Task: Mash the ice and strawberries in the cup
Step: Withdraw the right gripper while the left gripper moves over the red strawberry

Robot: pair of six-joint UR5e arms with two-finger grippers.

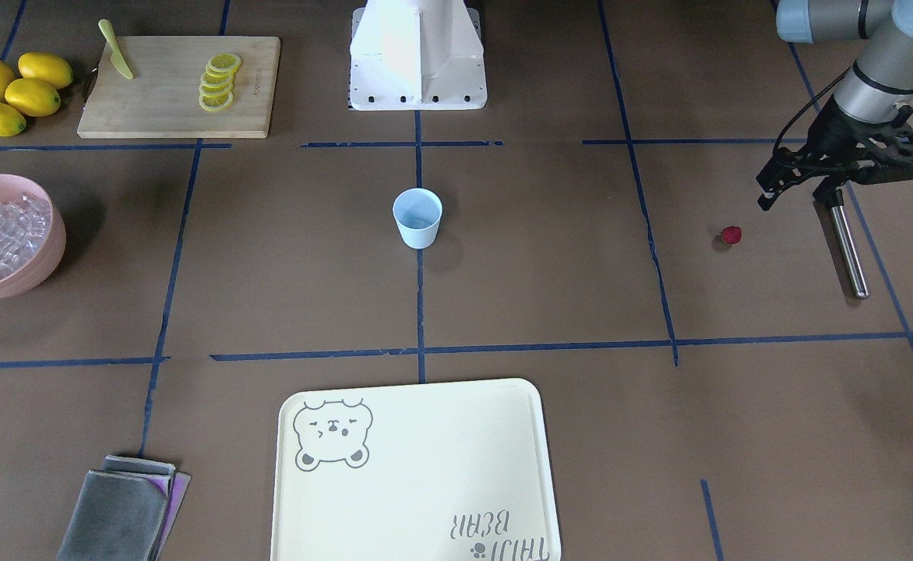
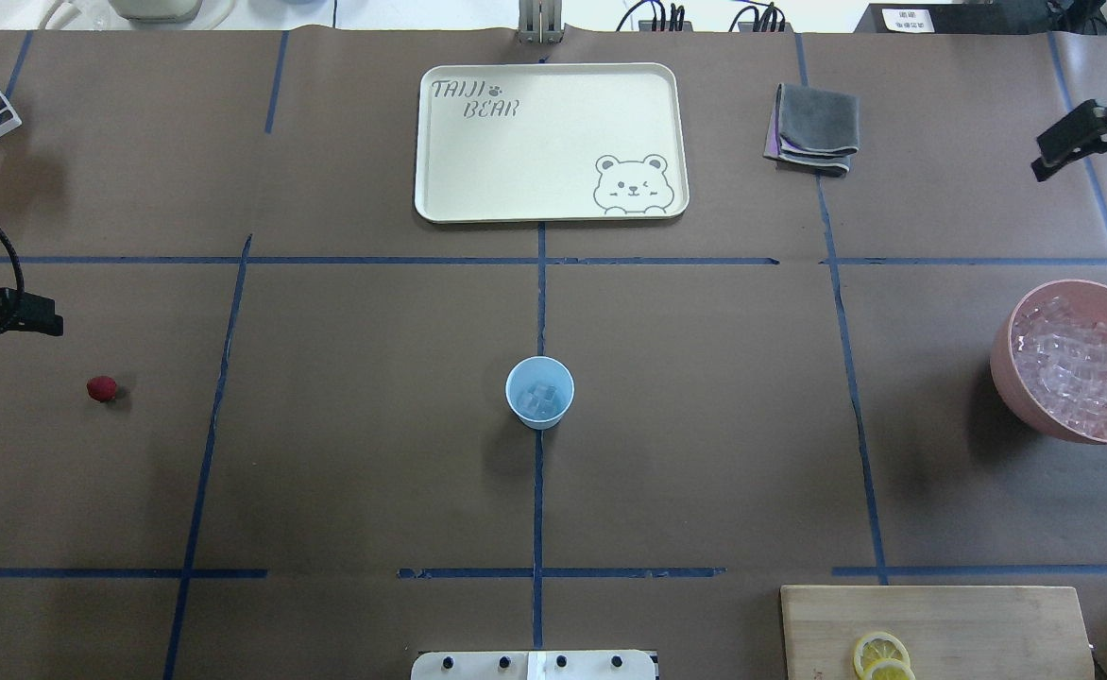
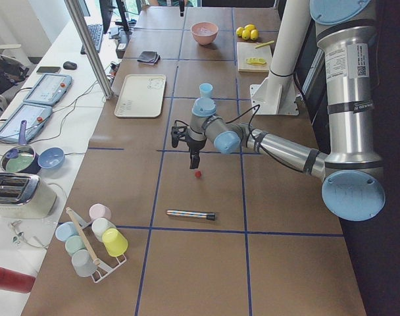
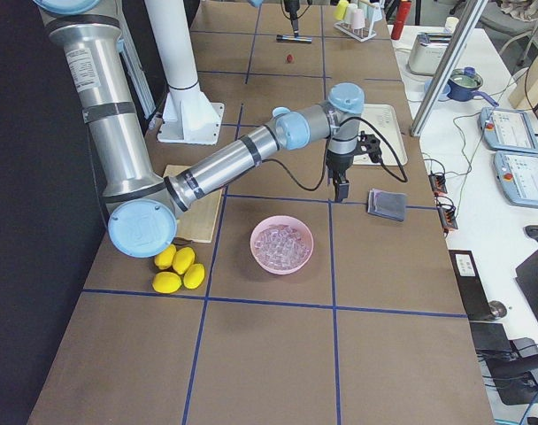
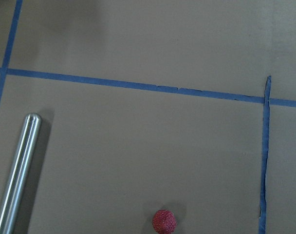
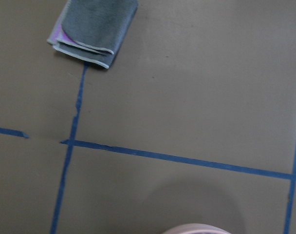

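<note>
Silver arm tubes (image 3: 348,99), pale blue joint caps (image 3: 352,195), black cables (image 1: 798,117) — left gripper (image 1: 793,199) black, pedestal (image 1: 417,54) white.

The cup (image 2: 539,393) stands in the middle of the table (image 2: 705,453), with ice (image 2: 542,400) in it. The strawberry (image 2: 101,388) lies by the table's left end, near a metal rod (image 1: 848,249). A bowl (image 2: 1000,364) of ice sits at the right end. A tray (image 2: 550,142) lies at the far edge.

text "TAIJI BEAR" | on cream tray (image 2: 553,151) | printed beside a paw mark
</note>
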